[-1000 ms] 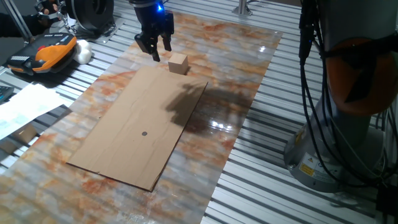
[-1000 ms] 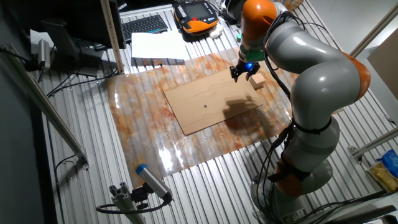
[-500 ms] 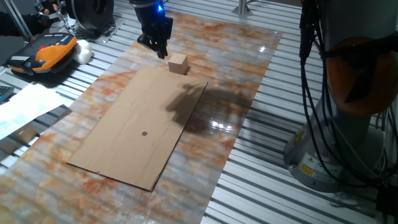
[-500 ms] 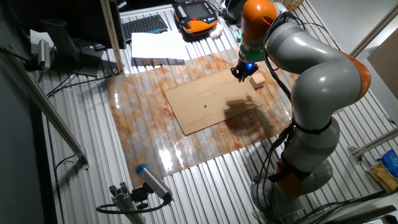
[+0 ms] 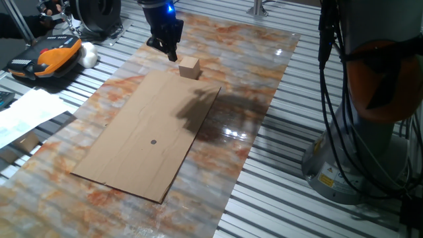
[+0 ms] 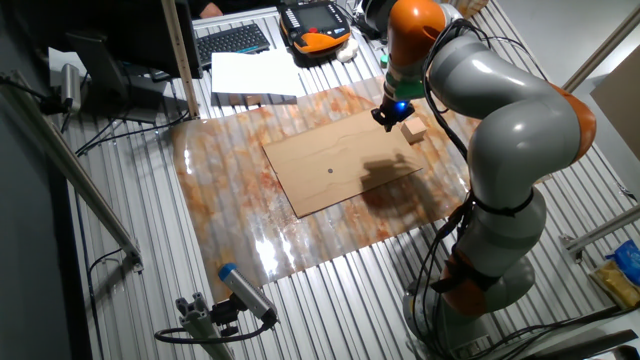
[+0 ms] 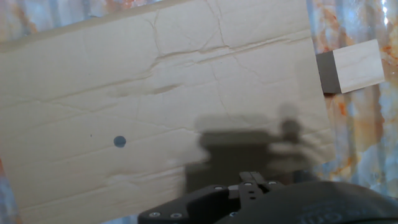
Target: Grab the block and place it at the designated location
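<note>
Hangs well above the far end of the table — gripper point(image 5: 170, 51) pointing down, fingers drawn together, nothing between them; grey-and-orange arm point(image 6: 500, 120) arched above.

Cardboard sheet point(image 7: 155, 81): it fills most of what I see, pale tan, creased with fine wrinkles, lying slightly tilted across the frame.
Dot point(image 7: 120, 142): small, dark and round, marked on the sheet's lower left part.
Block point(image 7: 357, 65): light wooden cube at the right edge, just off the sheet's right border, one shaded side facing the cardboard.
Tabletop point(image 7: 354, 137): marbled orange-grey, showing along the right and the top left.
Shadow: dark blocky patch on the sheet, right of centre, low.
My end effector: only its dark housing with screws shows at the bottom; fingers unseen.
</note>
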Motion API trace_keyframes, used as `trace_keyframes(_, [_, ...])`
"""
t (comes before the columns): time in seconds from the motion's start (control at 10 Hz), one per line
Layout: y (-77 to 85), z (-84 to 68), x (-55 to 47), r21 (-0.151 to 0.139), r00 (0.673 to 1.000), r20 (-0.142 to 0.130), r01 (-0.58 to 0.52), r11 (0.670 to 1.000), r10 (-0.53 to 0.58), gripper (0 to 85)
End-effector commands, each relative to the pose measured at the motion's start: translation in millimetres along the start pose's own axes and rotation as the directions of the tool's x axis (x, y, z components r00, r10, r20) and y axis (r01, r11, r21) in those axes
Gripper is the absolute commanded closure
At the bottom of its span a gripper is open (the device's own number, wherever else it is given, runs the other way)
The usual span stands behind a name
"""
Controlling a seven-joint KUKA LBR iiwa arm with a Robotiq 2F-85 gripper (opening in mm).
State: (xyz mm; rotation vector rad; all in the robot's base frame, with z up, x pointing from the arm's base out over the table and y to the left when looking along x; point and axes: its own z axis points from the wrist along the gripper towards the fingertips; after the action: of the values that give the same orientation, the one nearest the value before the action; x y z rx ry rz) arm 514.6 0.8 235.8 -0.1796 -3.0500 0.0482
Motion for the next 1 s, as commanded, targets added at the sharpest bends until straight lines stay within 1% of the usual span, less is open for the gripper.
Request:
trace_keyframes(0.0, [0.0,0.0,0.0,0.000,1.000,-0.001,0.000,1.000,0.000,85.0])
trace_keyframes(0.9, [0.0,0.0,0.1,0.000,1.000,-0.001,-0.001,1.000,0.001,85.0])
